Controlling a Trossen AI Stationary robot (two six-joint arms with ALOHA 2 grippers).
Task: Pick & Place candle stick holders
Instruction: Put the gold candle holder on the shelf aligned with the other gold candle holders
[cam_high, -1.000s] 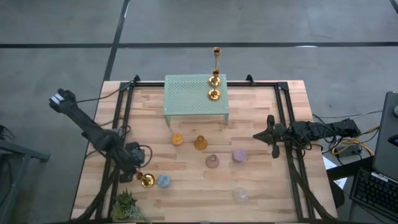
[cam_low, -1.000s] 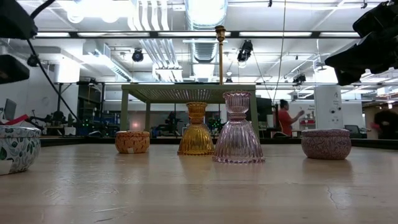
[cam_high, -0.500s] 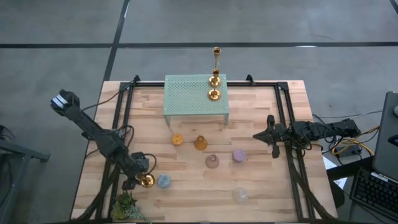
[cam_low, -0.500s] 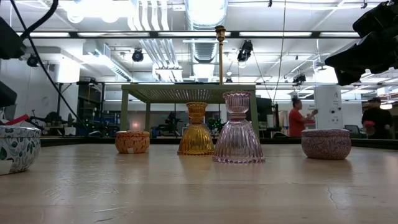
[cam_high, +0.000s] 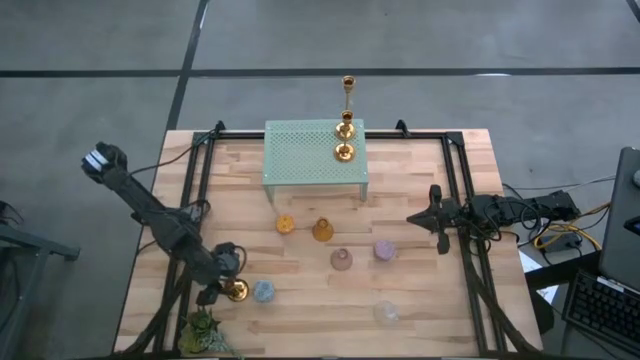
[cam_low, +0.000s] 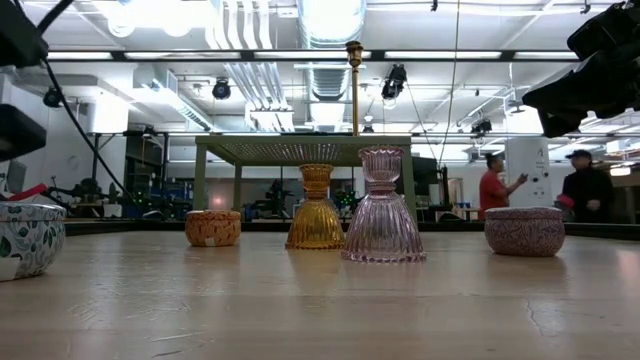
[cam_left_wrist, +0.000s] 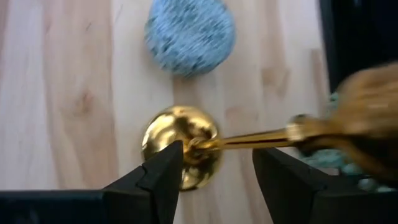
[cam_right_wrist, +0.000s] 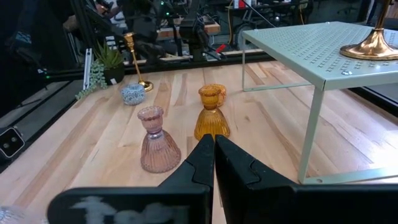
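Brass-coloured metal is what the left pincer (cam_left_wrist: 211, 168) is dealing with near the bench's front-left corner: a slender shiny gold candlestick with a round domed base (cam_high: 236, 291), standing between a small spiky green plant (cam_high: 203, 328) at that corner and a squat speckled blue holder (cam_high: 263, 291). From the left wrist view the pincer stands half open, one finger on each side of the thin stem just above the base. I cannot tell whether the pads already touch it, so I would not call it held.

This piece looks stiff and fairly light, with most of its weight low in the base. The polished stem is narrow and likely slippery, so a grip low on the stem, squarely across it, seems safest; taken high, it could swing or tip.

The other holders stand around the middle of the bench (cam_high: 440, 300): a small orange one (cam_high: 285, 224), a ribbed amber glass one (cam_high: 322, 230), a ribbed pink glass one (cam_high: 342, 259), a purple one (cam_high: 384, 249) and a clear one (cam_high: 386, 313) nearer the front edge. Those glass pieces are probably fragile. More gold candlesticks (cam_high: 344, 151) sit on the mint-green perforated metal stand (cam_high: 300, 160) by the back edge.

The right pincer (cam_right_wrist: 213, 155) waits near the right edge, fingers pressed together, empty.
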